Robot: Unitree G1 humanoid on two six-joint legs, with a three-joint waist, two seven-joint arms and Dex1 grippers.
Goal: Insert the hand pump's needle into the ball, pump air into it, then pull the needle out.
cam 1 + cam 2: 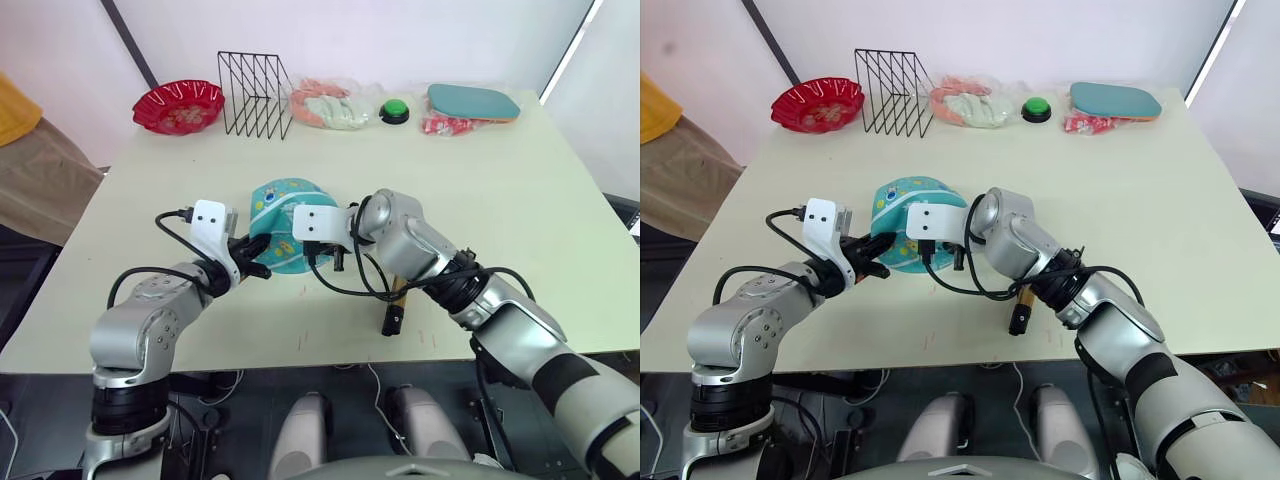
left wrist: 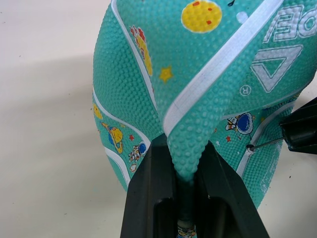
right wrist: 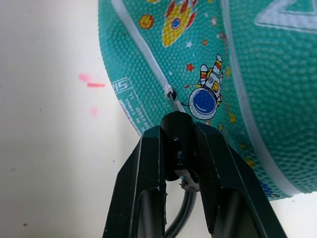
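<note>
On the ball (image 3: 257, 74), partial "SIZ" beside the needle (image 3: 173, 101).

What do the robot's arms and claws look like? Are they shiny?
Yes, a bit shiny. Both arms are smooth silver-grey metal with rounded joints and black bands. Each wrist carries a white plastic bracket, and loose black cables loop along the arms. The left gripper and right gripper each have two flat black fingers.

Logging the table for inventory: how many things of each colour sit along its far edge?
Red: 2, the bowl and the red-and-white packet by the teal pad
Black: 1, the wire rack
Green: 1, the button
Teal: 1, the flat pad
Pink-and-white: 1, the bagged bundle
Total: 6
</note>
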